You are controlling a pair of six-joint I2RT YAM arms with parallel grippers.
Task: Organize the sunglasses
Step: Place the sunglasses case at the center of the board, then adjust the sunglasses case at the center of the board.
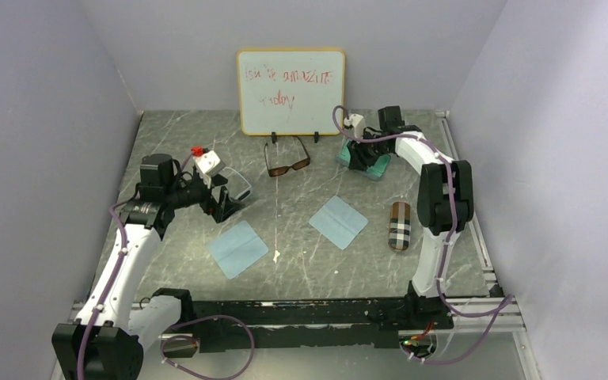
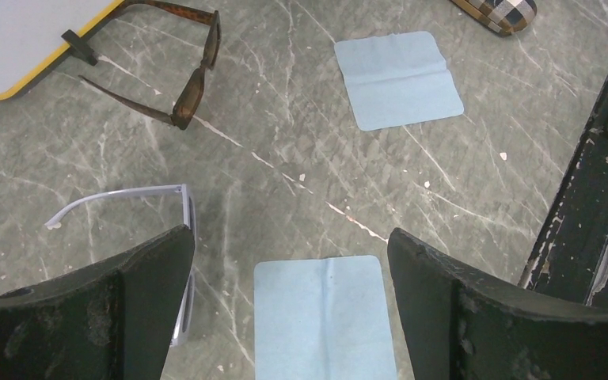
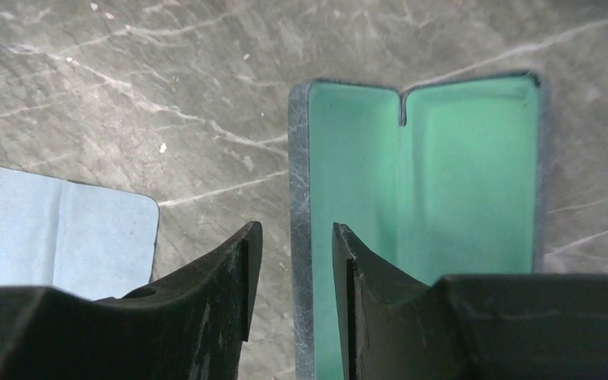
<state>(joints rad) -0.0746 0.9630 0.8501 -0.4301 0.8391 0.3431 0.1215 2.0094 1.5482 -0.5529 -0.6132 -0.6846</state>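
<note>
My left gripper point(image 1: 225, 204) hangs high over the table point(image 1: 166, 142) with its jaws spread wide and nothing between them; in the left wrist view point(image 2: 289, 241) only marbled tabletop and the near edge of a light-blue cloth point(image 2: 324, 317) show in the gap. The white sunglasses point(image 1: 239, 187) lie on the table just beside my left finger point(image 2: 127, 309), partly hidden under it, one temple arm point(image 2: 119, 198) stretched out flat; they are in no case. That same cloth point(image 1: 239, 248) lies flat a little nearer my bases. Further right the brown sunglasses point(image 1: 287, 162) rest on the bare table with both temples open, just in front of the whiteboard point(image 1: 290, 91) on its stand, also outside any case. A second light-blue cloth point(image 1: 338, 222) lies flat near the middle. At the back right the grey case point(image 1: 370, 166) lies open; in the right wrist view both halves show only green lining point(image 3: 467, 182). My right gripper point(image 3: 295, 237) is down over it with the jaws narrowed, standing either side of the case's left rim point(image 3: 298, 158); a gap shows on both sides of the rim, so I am not pinching it. The plaid case point(image 1: 399, 226) lies shut, well apart towards the front right; I cannot tell what it holds.
</note>
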